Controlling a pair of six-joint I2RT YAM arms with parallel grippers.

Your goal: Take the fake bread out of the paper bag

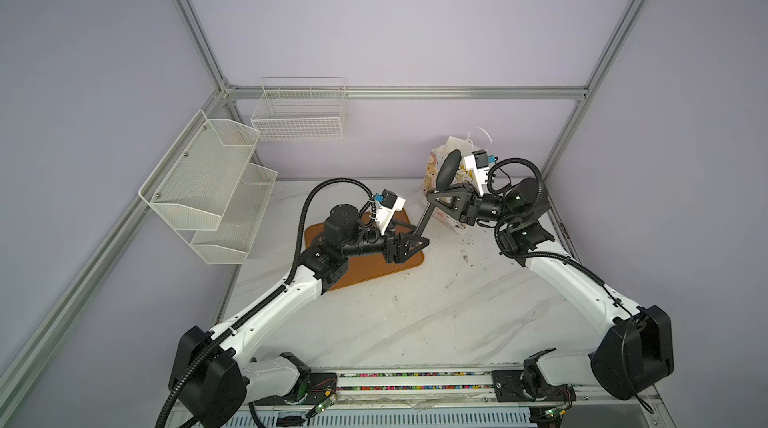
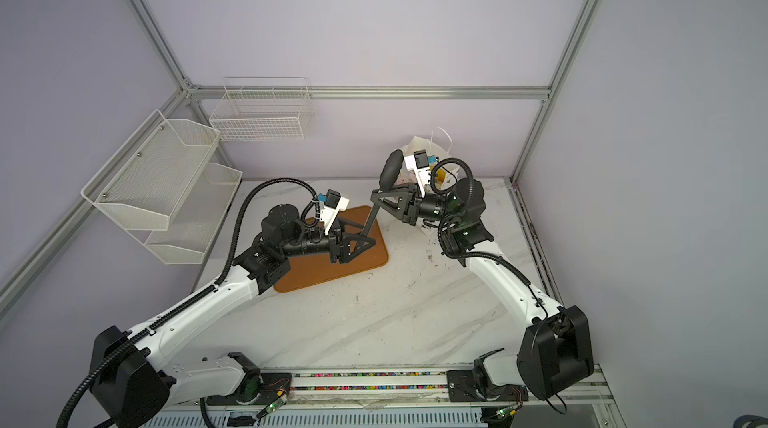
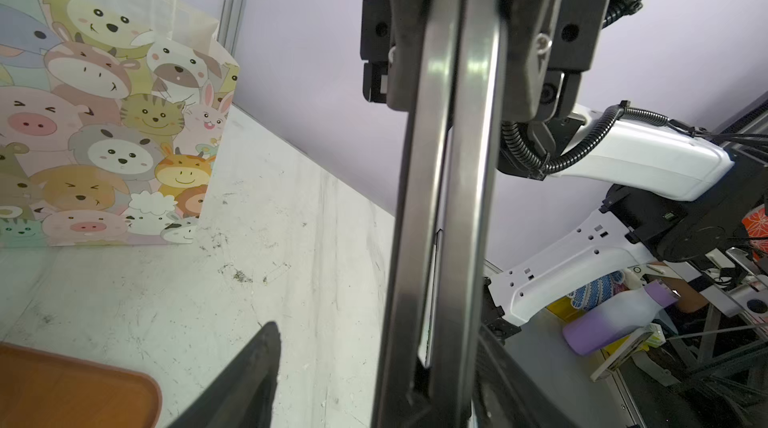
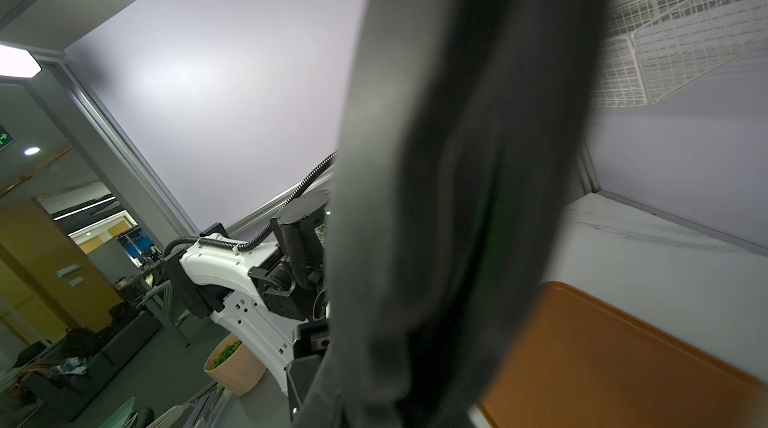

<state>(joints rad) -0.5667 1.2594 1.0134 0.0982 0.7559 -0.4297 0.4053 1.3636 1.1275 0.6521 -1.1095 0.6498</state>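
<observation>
Two robot arms are meeting above a white marbled surface [image 1: 415, 322], with a pair of tongs [image 3: 436, 197] spanning the gap between them. The tongs have two long metal arms and a black end.

The right end effector [image 1: 434, 197] is clenching the tongs partway along, squeezing the metal arms nearly together. The black end is sticking out beyond its grip, just in front of the paper bag [image 1: 432, 170].

The left end effector [image 1: 419, 241] is sitting released at the tongs' other end, above a brown tray [image 1: 374, 270]. In the left wrist view, one black finger [image 3: 249, 376] is standing clear of the metal.

This is looking like a handover, putting the tool with the arm nearer the bag.

The bag, printed with pastel cartoon animals, is standing upright at the back right of the surface, with its white cord handles up. The fake bread is not showing in any view, so it is most likely lying inside the bag. The tray is probably waiting to receive it.
</observation>
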